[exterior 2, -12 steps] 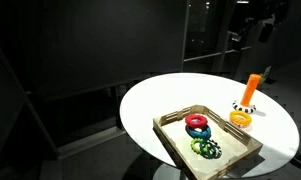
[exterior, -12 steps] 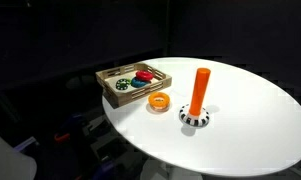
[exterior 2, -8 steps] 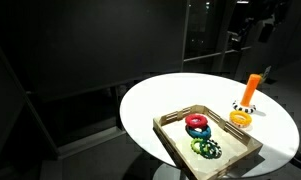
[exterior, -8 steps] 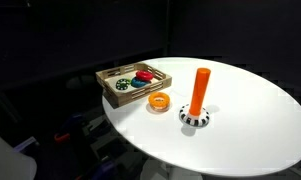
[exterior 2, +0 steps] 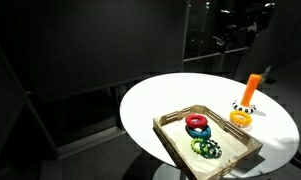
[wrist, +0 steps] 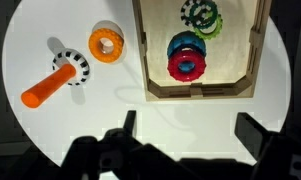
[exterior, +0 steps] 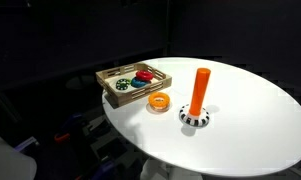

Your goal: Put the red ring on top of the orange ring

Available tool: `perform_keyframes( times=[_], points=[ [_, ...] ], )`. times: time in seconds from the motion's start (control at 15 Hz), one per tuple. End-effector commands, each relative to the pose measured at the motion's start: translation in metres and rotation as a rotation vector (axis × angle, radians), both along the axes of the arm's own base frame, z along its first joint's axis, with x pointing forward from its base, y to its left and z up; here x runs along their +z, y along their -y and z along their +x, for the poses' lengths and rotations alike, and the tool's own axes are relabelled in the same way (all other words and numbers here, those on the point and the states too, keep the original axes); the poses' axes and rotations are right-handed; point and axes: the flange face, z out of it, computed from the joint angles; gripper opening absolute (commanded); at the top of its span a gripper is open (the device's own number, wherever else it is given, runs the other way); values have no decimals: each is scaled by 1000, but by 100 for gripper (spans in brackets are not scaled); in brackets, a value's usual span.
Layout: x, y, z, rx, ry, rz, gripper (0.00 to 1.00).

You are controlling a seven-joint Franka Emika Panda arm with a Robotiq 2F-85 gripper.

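The red ring (wrist: pixel 185 65) lies in a wooden tray (wrist: pixel 150 60), next to a teal ring (wrist: pixel 184 44); it also shows in both exterior views (exterior: pixel 145 74) (exterior 2: pixel 199 131). The orange ring (wrist: pixel 106 43) lies flat on the white table beside the tray, seen in both exterior views too (exterior: pixel 159 101) (exterior 2: pixel 239 118). My gripper (wrist: pixel 190 128) is open and empty, high above the table, with its fingers at the bottom of the wrist view. In an exterior view it shows dimly at the top, in the dark (exterior 2: pixel 240 22).
A tall orange peg (exterior: pixel 199 92) on a black-and-white base (wrist: pixel 72 68) stands next to the orange ring. A green ring (wrist: pixel 201 14) lies near the tray's middle. The round white table (exterior: pixel 250 120) has dark surroundings past its edge.
In an exterior view the dark arm at the top has shifted slightly to the left. The rings, tray and peg have not moved.
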Motion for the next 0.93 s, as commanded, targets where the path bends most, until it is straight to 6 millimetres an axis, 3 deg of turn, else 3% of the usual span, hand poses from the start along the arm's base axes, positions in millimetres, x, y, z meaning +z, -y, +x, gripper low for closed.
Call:
perform_keyframes(
  times=[0.0, 0.6, 0.87],
  points=[
    [-13, -3, 28, -40, 30, 31, 100],
    [-84, 5, 78, -18, 89, 140, 100],
    [-95, 7, 74, -33, 76, 139, 100]
  ],
)
